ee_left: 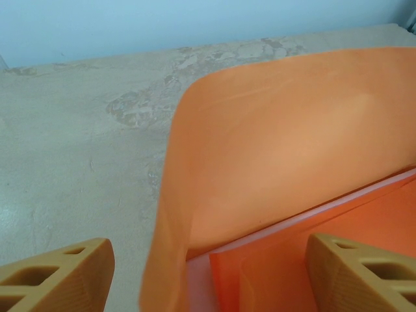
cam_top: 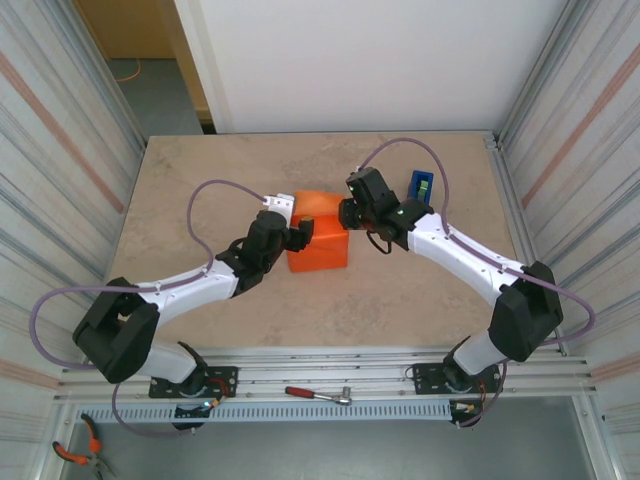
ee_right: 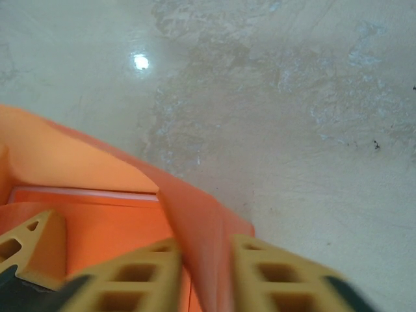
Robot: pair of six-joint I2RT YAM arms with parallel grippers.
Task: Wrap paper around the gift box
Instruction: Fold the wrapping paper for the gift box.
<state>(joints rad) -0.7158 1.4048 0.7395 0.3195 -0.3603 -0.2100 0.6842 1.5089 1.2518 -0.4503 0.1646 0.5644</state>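
The orange paper is folded up over the gift box in the middle of the table. Only a pale pink edge of the gift box peeks out under a raised flap of paper. My right gripper is at the bundle's far right corner, shut on a standing fold of paper. My left gripper is at the bundle's left side, open, its fingers set wide apart around the flap's lower edge. In the top view, the left gripper and the right gripper flank the bundle.
A blue tape dispenser stands behind the right arm, near the table's right edge. A red-handled tool lies on the front rail and pliers lie at the lower left. Corrugated walls close in both sides.
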